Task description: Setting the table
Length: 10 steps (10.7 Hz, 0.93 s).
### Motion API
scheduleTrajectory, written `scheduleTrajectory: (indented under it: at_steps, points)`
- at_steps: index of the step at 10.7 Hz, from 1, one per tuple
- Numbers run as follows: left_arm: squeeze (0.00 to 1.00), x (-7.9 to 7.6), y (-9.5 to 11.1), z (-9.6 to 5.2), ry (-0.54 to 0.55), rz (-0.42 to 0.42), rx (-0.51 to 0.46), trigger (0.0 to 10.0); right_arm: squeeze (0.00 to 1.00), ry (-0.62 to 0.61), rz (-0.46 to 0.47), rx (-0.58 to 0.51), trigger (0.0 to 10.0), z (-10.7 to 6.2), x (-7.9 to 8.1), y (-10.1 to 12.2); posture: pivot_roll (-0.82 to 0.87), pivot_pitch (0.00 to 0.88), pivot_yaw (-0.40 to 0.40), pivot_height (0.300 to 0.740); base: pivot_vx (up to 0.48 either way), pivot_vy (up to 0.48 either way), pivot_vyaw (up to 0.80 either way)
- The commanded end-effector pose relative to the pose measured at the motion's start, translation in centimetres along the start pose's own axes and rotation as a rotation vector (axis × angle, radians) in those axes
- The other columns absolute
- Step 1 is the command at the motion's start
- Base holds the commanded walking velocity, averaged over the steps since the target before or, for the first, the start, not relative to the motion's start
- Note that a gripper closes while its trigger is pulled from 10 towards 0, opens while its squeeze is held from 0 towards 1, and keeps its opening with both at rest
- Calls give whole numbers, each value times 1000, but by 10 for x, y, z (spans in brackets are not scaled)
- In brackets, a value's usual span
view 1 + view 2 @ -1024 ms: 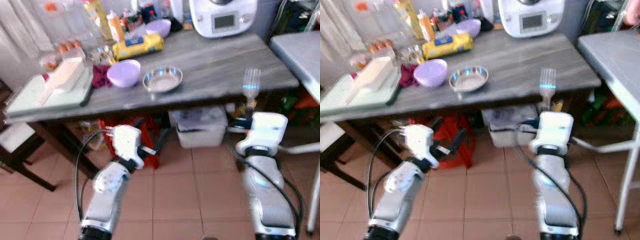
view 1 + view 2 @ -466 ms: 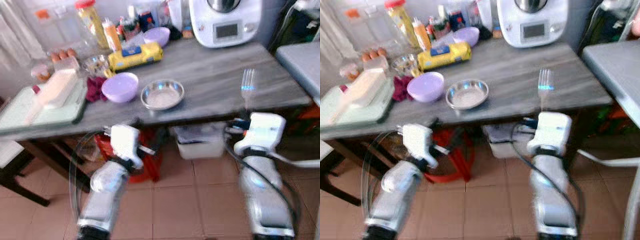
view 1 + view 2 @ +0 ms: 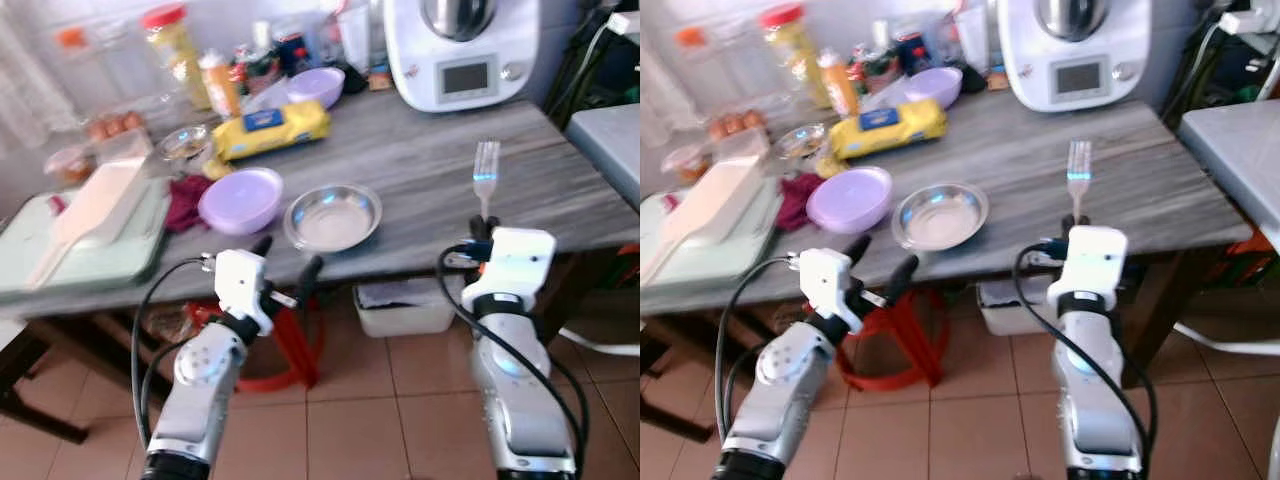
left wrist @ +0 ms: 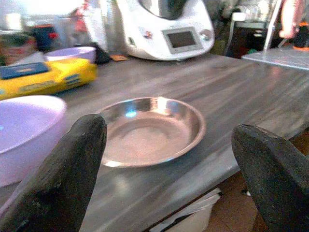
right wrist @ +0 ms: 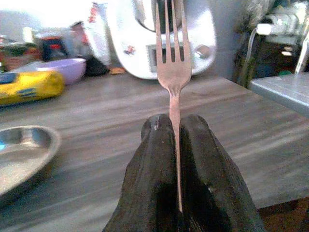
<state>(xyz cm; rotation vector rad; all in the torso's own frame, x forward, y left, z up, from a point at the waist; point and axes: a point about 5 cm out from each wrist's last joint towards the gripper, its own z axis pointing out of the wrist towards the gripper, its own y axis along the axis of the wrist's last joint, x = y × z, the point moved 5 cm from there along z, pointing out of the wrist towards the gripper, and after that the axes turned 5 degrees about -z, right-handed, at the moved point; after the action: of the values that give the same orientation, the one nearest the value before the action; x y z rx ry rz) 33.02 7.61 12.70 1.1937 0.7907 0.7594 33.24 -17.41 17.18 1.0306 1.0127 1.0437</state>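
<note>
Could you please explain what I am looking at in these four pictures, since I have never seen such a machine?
It is a humanoid robot with two silver arms ending in black two-fingered grippers. Two pictures come from its head, looking down; two come from cameras on its wrists. The right gripper is shut on a fork, tines pointing up. The left gripper is open near the edge of the grey table. On the table are a steel dish, a lilac bowl, a yellow packet and a white kitchen machine.

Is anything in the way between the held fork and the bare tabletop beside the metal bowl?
Nothing visible. The right gripper holds the fork upright at the table's near edge, and the wood between it and the metal bowl lies bare.
</note>
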Motion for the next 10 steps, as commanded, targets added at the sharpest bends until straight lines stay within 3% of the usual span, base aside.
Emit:
scheduleTrajectory:
  at_steps: [1,5,8,10]
  points:
    - [0,0,0,-1,-5,8,4,10000,0,-4,3,-14,10000,0,-1,3,-95,86,157,740,360,0,0]
    - [0,7,-1,-7,16,16,16,10000,0,3,11,-6,10000,-2,1,1,-91,93,157,740,322,0,0]
    - [0,25,-4,-33,75,47,44,10000,0,6,34,14,10000,-4,1,-3,-84,105,163,740,0,0,0]
    - [0,25,-4,-46,48,54,53,10000,0,30,54,39,10000,-6,5,-8,-80,116,162,740,0,0,0]
